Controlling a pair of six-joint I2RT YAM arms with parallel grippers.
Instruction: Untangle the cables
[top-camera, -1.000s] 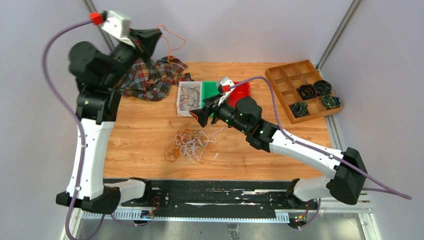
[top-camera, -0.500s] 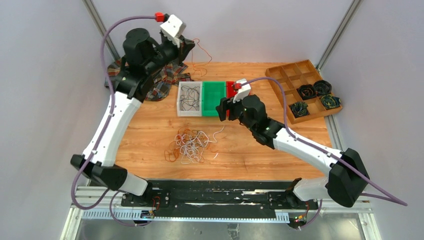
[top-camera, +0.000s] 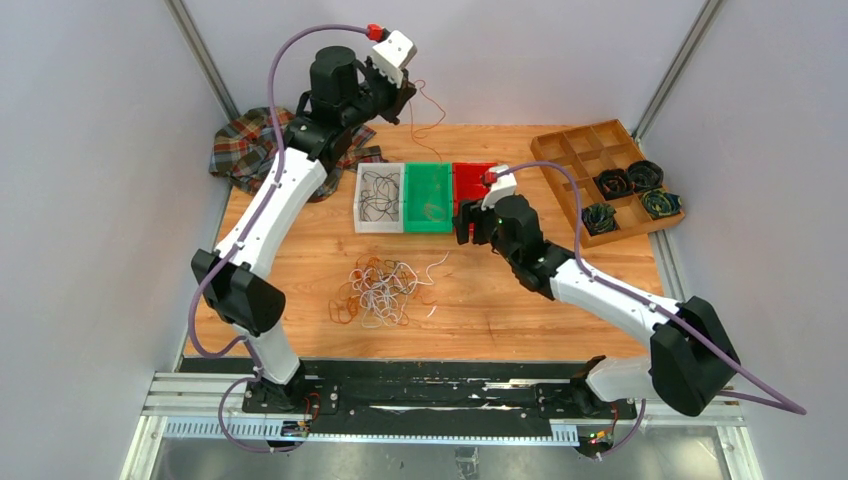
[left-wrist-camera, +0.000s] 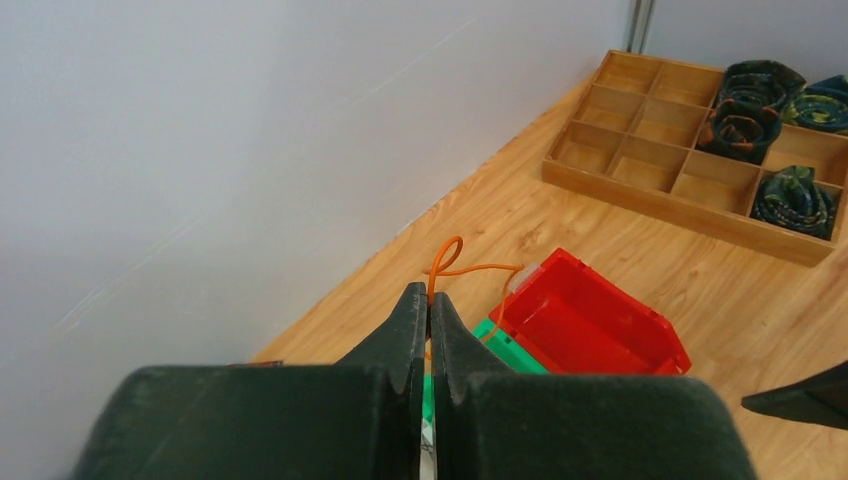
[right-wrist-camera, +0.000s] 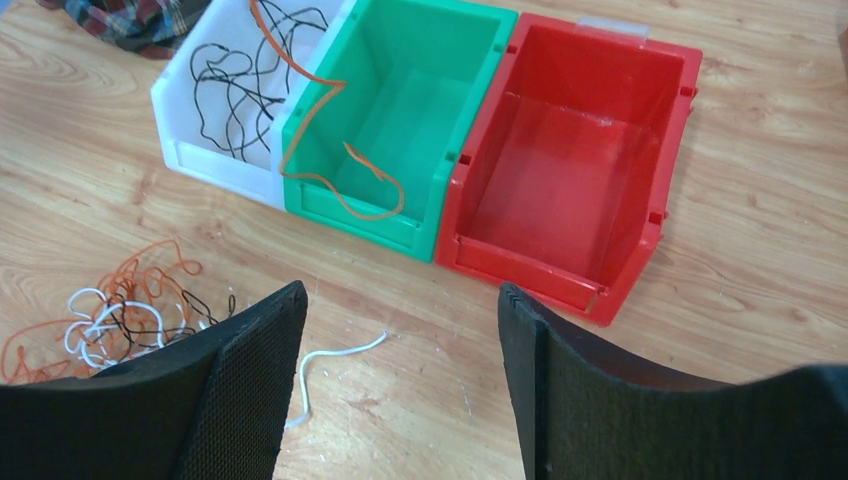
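The bunch of cables (top-camera: 380, 290), orange, white and black, lies on the table in front of the bins; it also shows in the right wrist view (right-wrist-camera: 110, 315). My left gripper (top-camera: 405, 95) is raised at the back, above the bins, and is shut on one orange cable (left-wrist-camera: 455, 262). That cable (top-camera: 428, 125) hangs down and its lower end lies in the green bin (right-wrist-camera: 340, 150). The white bin (top-camera: 362, 215) holds black cables (right-wrist-camera: 240, 80). My right gripper (top-camera: 468, 222) is open and empty (right-wrist-camera: 400, 295), low in front of the red bin (right-wrist-camera: 570, 160).
White, green (top-camera: 428, 228) and red (top-camera: 478, 180) bins stand side by side mid-table. A wooden compartment tray (top-camera: 575, 150) with thick dark coils (top-camera: 630, 180) is at the back right. A plaid cloth (top-camera: 250, 150) lies at the back left. A loose white strand (right-wrist-camera: 335, 360) lies near my right gripper.
My left arm has swung right from over the plaid cloth to over the bins, carrying the orange cable. My right gripper has moved right, toward the red bin.
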